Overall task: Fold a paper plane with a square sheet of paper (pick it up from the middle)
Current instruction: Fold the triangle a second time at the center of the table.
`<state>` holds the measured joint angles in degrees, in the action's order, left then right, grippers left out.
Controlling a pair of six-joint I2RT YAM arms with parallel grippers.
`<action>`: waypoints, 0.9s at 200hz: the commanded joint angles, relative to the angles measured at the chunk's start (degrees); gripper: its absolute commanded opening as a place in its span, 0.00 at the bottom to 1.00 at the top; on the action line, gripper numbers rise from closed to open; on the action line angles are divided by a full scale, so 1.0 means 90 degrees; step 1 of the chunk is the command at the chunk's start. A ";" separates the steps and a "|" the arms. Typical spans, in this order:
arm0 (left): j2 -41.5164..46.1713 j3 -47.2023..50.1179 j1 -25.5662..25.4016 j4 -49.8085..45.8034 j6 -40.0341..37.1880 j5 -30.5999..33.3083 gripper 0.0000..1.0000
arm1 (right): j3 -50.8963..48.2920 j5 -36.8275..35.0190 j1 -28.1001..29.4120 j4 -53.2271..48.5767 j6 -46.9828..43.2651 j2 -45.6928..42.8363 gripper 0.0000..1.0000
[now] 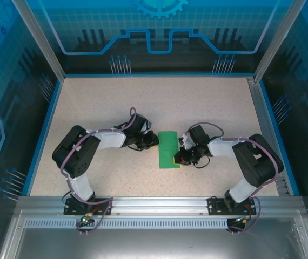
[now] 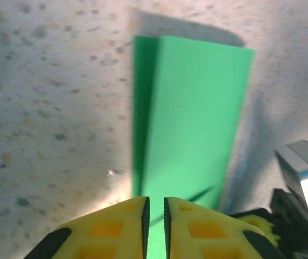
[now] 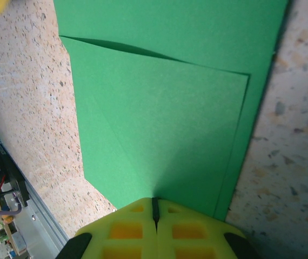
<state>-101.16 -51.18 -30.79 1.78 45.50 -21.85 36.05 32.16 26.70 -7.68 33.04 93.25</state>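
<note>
The bright green sheet of paper (image 1: 169,149) lies on the table between both arms, folded into a tall rectangle of doubled layers. In the right wrist view an upper flap (image 3: 159,124) lies over the lower layer, with a slanted crease and a slightly raised edge. My right gripper (image 1: 179,158) (image 3: 154,202) is shut, its yellow fingertips pinching the near right edge of the paper. My left gripper (image 1: 153,141) (image 2: 154,200) sits at the paper's left side, low over the green paper (image 2: 197,118). Its jaws stand a narrow gap apart, with green showing between them.
The speckled beige tabletop (image 1: 116,102) is bounded by blue side rails and a metal rail (image 1: 154,204) at the near edge, where both arm bases are bolted. Part of the right arm (image 2: 305,189) shows at the lower right of the left wrist view.
</note>
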 commanded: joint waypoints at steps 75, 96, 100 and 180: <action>-0.0605 0.0048 -0.0797 0.0466 0.0101 -0.0700 0.18 | -0.0041 -0.0614 0.0106 -0.0606 0.0045 0.0173 0.04; -0.0773 0.0069 -0.0808 0.0349 0.0125 -0.0483 0.17 | 0.0025 -0.0452 0.0152 -0.0592 0.0069 -0.0048 0.06; -0.0805 0.0048 -0.0807 0.0233 0.0100 -0.0412 0.17 | 0.0055 -0.0421 0.0167 -0.0589 0.0069 -0.0099 0.06; -0.0901 0.0003 -0.0803 -0.0318 -0.0150 0.0004 0.15 | 0.0501 -0.0608 0.0341 -0.0875 -0.0010 0.0232 0.08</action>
<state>-107.04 -51.29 -37.67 4.54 45.28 -25.71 41.47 28.67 29.95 -12.82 33.23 93.27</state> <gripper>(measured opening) 0.147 0.080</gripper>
